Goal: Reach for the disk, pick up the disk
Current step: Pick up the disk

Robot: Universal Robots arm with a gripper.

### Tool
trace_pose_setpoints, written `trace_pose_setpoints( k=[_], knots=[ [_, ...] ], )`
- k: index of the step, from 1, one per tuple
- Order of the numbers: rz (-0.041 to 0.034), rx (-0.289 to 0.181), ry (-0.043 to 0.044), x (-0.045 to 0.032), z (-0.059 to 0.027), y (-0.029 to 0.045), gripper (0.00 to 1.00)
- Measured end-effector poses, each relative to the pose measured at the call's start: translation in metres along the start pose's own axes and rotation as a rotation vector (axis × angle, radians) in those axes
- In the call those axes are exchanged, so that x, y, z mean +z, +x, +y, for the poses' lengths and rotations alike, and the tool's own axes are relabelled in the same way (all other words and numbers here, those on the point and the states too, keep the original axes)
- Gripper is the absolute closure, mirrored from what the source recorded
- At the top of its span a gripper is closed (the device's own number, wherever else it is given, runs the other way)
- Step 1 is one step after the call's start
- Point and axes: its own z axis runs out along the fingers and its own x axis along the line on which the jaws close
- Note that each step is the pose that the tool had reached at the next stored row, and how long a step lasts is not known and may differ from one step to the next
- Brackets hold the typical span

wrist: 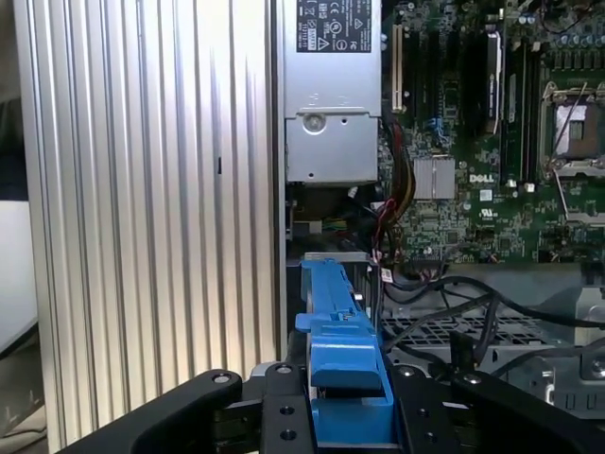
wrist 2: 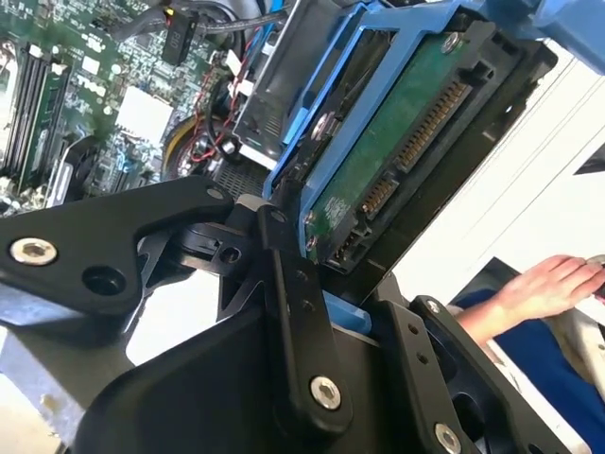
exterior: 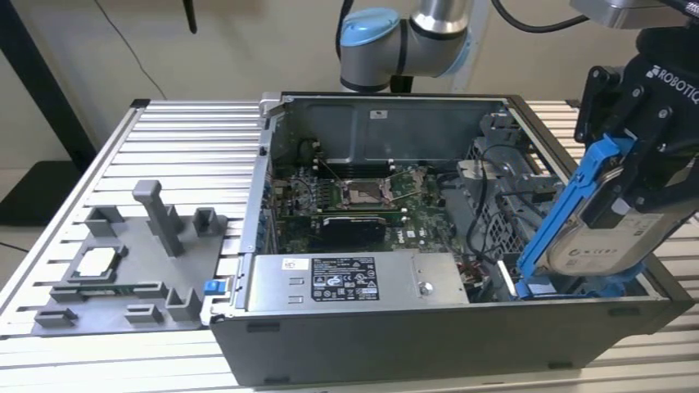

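Exterior view: gripper (exterior: 644, 176) clamped on disk (exterior: 595, 225), lifted tilted at three o'clock over computer case (exterior: 437, 327). Possibly snagging on cables or case wall if swung low.

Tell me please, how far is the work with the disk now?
Reaching looks done: in the exterior view the gripper is closed on the disk, gripping it by its blue frame. The pickup is in hand: the disk is tilted up at the computer case's corner on the exterior view's right, with its lower end level with the case's rim. Whether it has fully left its slot cannot be seen, so lifting it clear may remain.
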Motion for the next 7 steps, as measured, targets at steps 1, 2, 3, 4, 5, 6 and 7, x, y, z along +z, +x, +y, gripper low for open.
trace_pose_setpoints(
  k=[1,2,3,4,5,6,7],
  knots=[
    [0.0001,0.0,0.0,0.0,0.0,0.0,1.0],
    [0.0002,0.0,0.0,-0.0001,0.0001,-0.0001,1.0],
    [0.0001,0.0,0.0,-0.0001,0.0001,-0.0002,1.0],
    [0.0001,0.0,0.0,0.0,0.0001,-0.0008,1.0],
    [0.0001,0.0,0.0,0.0,0.0001,-0.0014,1.0],
    [0.0001,0.0,0.0,0.0,0.0002,-0.0014,1.0],
    [0.0002,0.0,0.0,-0.0001,0.0002,-0.0014,1.0]
  ],
)
